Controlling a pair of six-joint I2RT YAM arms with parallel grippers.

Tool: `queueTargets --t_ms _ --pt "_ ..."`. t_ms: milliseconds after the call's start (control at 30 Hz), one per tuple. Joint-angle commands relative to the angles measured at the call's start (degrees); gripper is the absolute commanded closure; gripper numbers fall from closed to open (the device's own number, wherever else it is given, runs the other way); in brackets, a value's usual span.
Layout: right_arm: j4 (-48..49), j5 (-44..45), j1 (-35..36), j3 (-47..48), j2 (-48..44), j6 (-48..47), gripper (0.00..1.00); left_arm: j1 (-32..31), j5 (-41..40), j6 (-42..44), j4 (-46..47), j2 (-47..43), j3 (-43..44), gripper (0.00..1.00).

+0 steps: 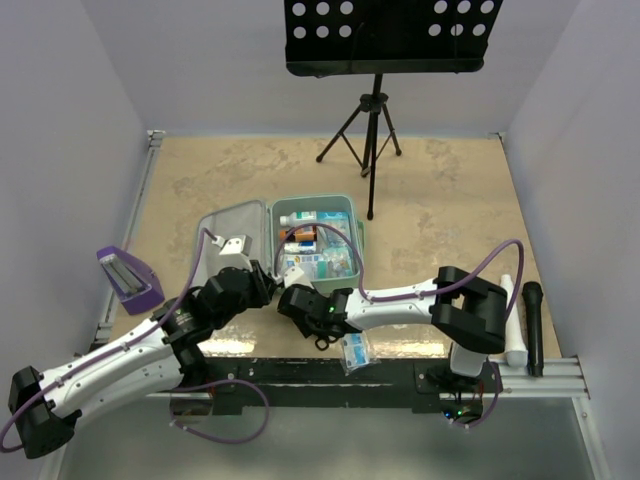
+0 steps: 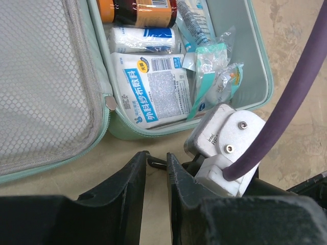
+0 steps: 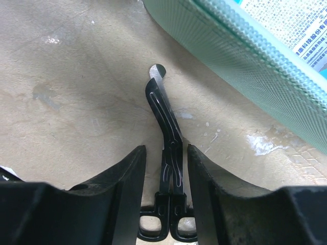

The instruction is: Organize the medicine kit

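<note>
Tabletop (image 3: 76, 76) bears the medicine kit (image 3: 245, 66) just beyond the right gripper (image 3: 164, 151), open astride scissors (image 3: 166, 117).

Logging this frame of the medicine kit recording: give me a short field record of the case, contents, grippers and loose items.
case: mint-green hinged fabric case, open on the table, mesh-lined lid to its left
contents: white printed dressing packet, white gauze roll, dark orange-labelled bottle, clear sachets
right gripper: open, fingers straddling black scissors lying beside the case
left gripper: narrow gap, at the case's near edge; grip unclear
outside case: purple holder; clear packet near the arm bases
</note>
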Motion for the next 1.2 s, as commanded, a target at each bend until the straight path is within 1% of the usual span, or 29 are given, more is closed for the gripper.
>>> queueTargets --t_ms 0,133,267,733,1167 --pt "-1.4 -0.8 0.1 -0.3 1.2 -0.7 0.58 0.0 -0.8 -0.7 0.6 -1.2 0.2 0.72" --pt "0.1 -2.9 0.0 -1.5 1.2 -0.3 0.6 0.0 -1.0 -0.7 0.2 -1.8 0.5 0.72" --pt "0.5 -3.0 0.0 -2.1 1.3 -0.1 0.66 0.0 -1.0 -0.6 0.1 -1.7 0.5 0.72" --pt "-2.6 -1.4 0.1 -0.3 -2.0 0.4 0.82 0.0 -1.2 -0.6 0.2 -1.5 0.7 0.72" --pt "-5.6 -1.4 0.0 1.6 -5.4 0.6 0.84 0.0 -1.4 -0.4 0.5 -1.1 0.9 0.72"
